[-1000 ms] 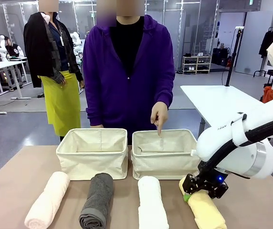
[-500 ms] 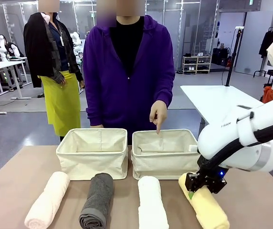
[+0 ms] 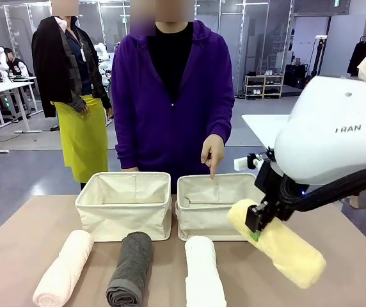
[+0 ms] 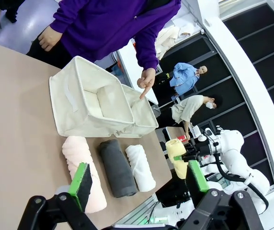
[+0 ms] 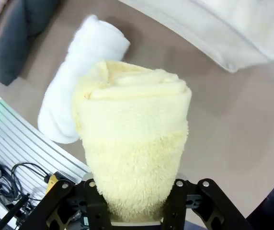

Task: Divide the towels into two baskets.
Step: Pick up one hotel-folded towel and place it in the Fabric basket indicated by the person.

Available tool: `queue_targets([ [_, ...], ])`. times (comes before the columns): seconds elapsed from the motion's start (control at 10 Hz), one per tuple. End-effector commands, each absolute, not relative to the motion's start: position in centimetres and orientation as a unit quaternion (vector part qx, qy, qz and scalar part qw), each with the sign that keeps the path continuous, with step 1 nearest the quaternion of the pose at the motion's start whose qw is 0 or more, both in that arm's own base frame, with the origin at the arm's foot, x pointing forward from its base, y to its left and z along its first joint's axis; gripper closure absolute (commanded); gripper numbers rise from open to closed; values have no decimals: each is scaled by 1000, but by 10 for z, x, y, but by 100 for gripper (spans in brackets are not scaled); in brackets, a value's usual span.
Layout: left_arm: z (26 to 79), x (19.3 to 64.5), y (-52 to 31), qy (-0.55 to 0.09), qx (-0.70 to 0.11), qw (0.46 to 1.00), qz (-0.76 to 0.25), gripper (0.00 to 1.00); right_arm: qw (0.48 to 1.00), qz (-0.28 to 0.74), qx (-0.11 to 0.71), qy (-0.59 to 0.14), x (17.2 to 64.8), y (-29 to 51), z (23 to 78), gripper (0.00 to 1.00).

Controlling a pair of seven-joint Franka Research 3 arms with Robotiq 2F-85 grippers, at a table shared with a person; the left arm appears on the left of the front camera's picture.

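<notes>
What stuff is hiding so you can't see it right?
Right wrist view: the yellow towel covers the fingertips of the right end effector.
Front view: the bottom edge cuts off the near end of the white towel.
Front view: near walls hide the floors of the left basket and right basket.

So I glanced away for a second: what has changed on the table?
The right gripper closed on the yellow towel and lifted it off the table toward the right basket. The pink towel, grey towel, white towel, left basket and the person's pointing hand stayed put.
</notes>
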State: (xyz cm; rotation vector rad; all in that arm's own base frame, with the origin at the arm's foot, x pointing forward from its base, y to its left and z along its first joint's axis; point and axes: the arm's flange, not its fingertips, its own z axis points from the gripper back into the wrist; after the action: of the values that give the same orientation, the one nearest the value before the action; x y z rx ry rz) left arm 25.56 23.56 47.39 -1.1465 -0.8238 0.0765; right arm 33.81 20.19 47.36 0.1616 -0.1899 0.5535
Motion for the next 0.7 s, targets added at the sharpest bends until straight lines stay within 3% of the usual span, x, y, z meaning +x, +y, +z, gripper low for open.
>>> queue_targets([
  [0.0,476,255,238,-385,-532,753,30,0,961,252,78,-83,339,193,462,62],
  [0.4,476,255,238,-385,-532,753,30,0,958,263,80,-82,340,194,463,62],
  [0.6,476,255,238,-385,-532,753,30,0,893,428,-24,-139,349,200,493,62],
])
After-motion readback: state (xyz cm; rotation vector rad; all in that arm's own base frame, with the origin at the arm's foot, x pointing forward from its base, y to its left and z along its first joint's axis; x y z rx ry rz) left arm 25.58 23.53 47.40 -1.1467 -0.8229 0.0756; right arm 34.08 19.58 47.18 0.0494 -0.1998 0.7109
